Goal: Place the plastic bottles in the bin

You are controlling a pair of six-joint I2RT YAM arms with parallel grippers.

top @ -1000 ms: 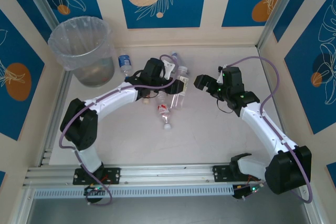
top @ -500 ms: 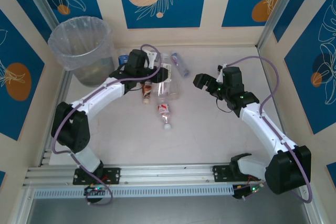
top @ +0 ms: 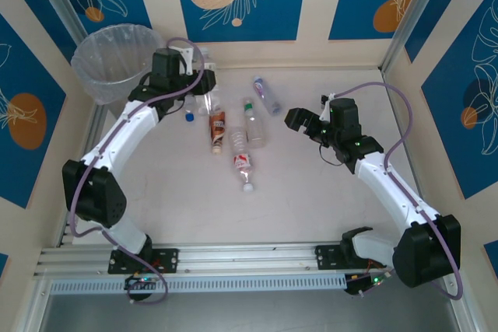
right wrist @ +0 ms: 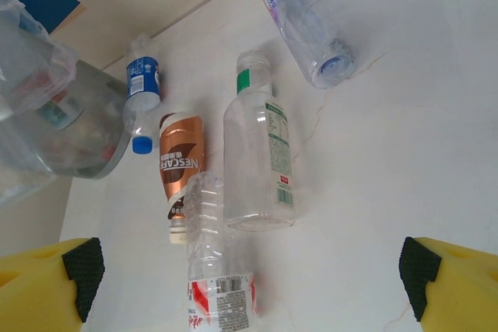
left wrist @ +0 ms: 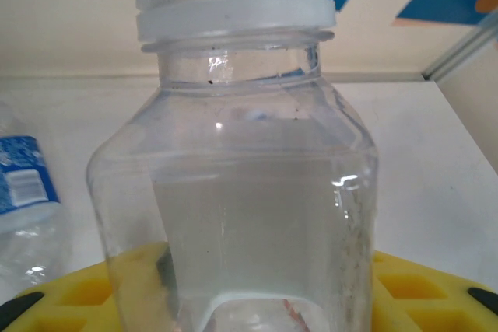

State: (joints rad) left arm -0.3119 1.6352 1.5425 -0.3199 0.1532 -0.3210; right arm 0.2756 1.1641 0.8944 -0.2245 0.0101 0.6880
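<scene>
My left gripper [top: 196, 81] is shut on a clear plastic bottle [left wrist: 241, 192] with a white cap and holds it off the table, just right of the bin [top: 97, 83]. The bin is a round translucent basket with a crinkly liner at the back left. Several bottles lie on the table: a blue-label one [right wrist: 142, 87], a brown Nescafe one [right wrist: 180, 162], a green-topped clear one [right wrist: 261, 162], a red-label one [right wrist: 219, 274] and a purple-capped one [right wrist: 310, 27]. My right gripper [top: 299, 120] hovers open to their right, nothing between its fingers [right wrist: 71, 274].
Walls with blue panels close the table at the back and sides. A metal rail runs along the near edge [top: 249, 256]. Bare tabletop [top: 296, 200] lies in front of the bottles and under the right arm.
My left arm has swung back and left from the bottle pile toward the bin, carrying the clear bottle. The right arm has barely moved.
</scene>
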